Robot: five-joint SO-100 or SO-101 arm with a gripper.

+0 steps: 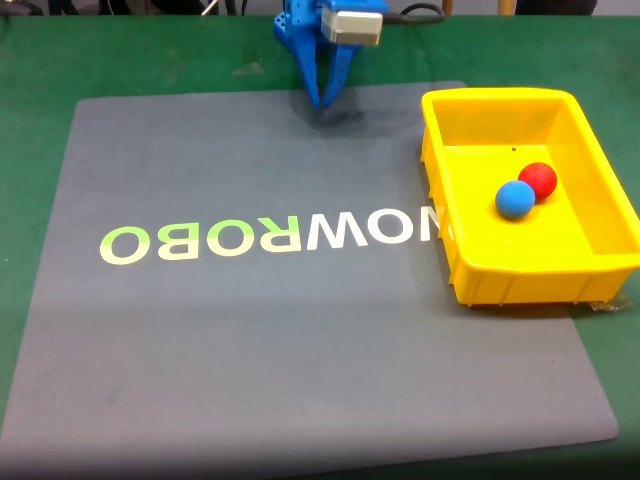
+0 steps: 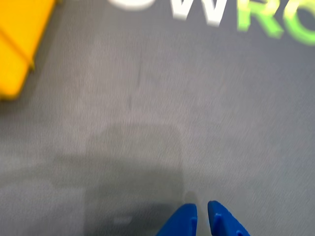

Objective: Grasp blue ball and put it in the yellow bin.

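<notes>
Grey rubber mat (image 1: 300, 340) with pale lettering covers the green desk (image 1: 40, 60). On its right, the yellow plastic bin (image 1: 470, 240) holds the small blue ball (image 1: 514, 199), touching a red ball (image 1: 539, 180). Far back, the blue gripper (image 1: 322, 100) has its tips nearly together, holding nothing.
</notes>
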